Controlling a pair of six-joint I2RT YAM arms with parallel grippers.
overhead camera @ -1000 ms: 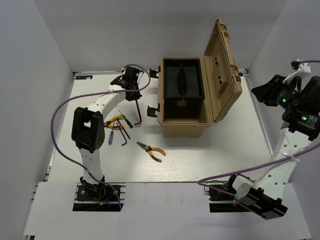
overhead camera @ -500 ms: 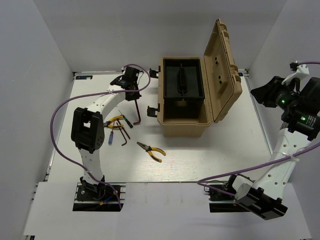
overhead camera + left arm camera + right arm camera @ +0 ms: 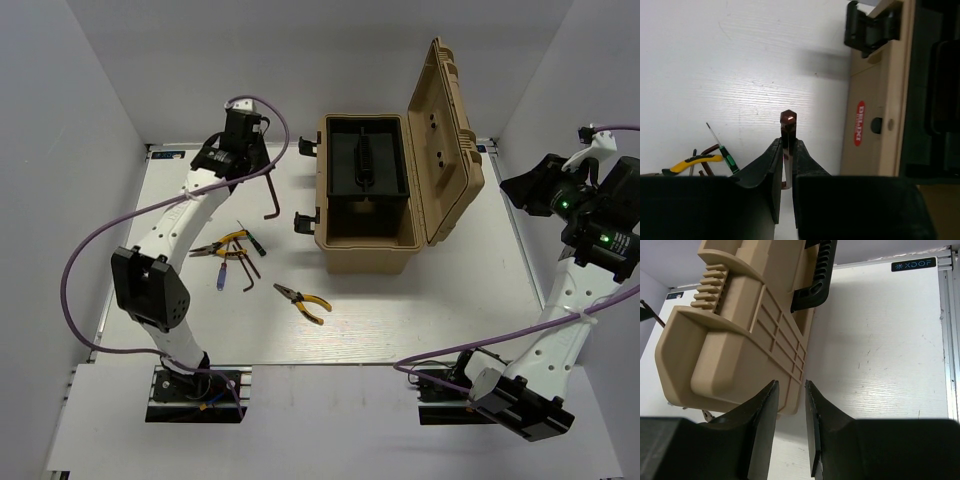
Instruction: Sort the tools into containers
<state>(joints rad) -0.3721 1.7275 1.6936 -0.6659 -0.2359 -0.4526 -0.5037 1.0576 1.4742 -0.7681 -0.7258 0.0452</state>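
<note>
Two grippers inspected, both in view. Nearest the bases, one pliers [image 3: 303, 300] lies alone on the table [image 3: 450, 300], in front of the toolbox [image 3: 365, 258]. Further left I note a cluster: a blue screwdriver [image 3: 220, 279], hex keys [image 3: 247, 270] and the second pliers [image 3: 224, 244], lying close together; I cannot tell which of them overlap. Beyond the cluster the left gripper [image 3: 786, 150] is high above the table, its jaws pressed onto a single key [image 3: 788, 120]. That key hangs down from the fingers, clear of the surface and just left of the toolbox. The toolbox stands open, with its lid [image 3: 447, 140] upright on the right side and a black tray [image 3: 364, 160] inside. The right gripper [image 3: 790, 385] hovers right of the lid, jaws parted, with nothing between them.
</note>
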